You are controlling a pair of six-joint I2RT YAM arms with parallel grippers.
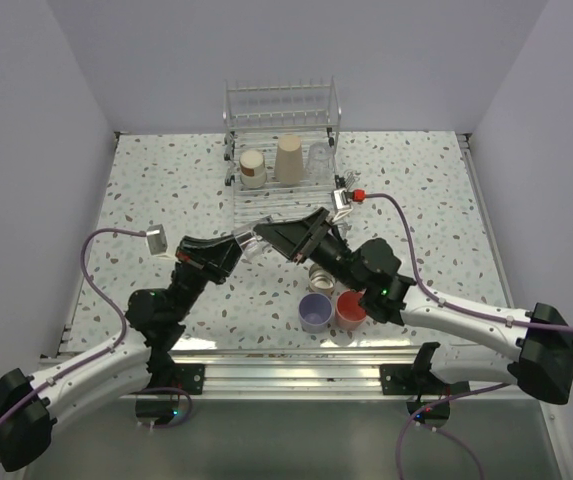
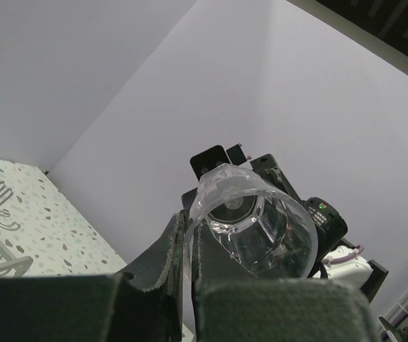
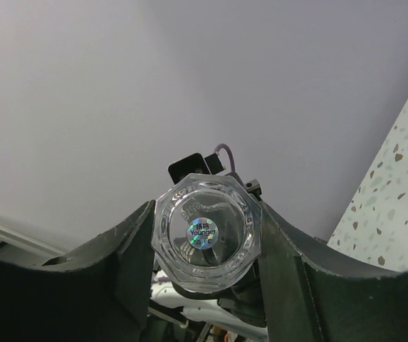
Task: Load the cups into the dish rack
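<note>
We read the clear tumbler (image 2: 253, 228) as glossy and see-through, glass or plastic we cannot tell, its faceted base carrying a shiny foil sticker (image 3: 202, 230). The left gripper (image 2: 189, 228) has matt black fingers (image 2: 154, 278) with a grainy, felt-like face. The dish rack (image 1: 282, 108) is bright, polished metal wire. Inside the rack the beige cup (image 1: 289, 158) looks matt; in front of the rack the lavender cup (image 1: 315, 311) and coral cup (image 1: 351, 309) look smooth. The table (image 1: 146, 190) under the rack is matt, speckled like stone.

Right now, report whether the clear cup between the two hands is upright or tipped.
Tipped sideways. The clear cup shows its stickered base to the right wrist camera, its open mouth to the left.
</note>
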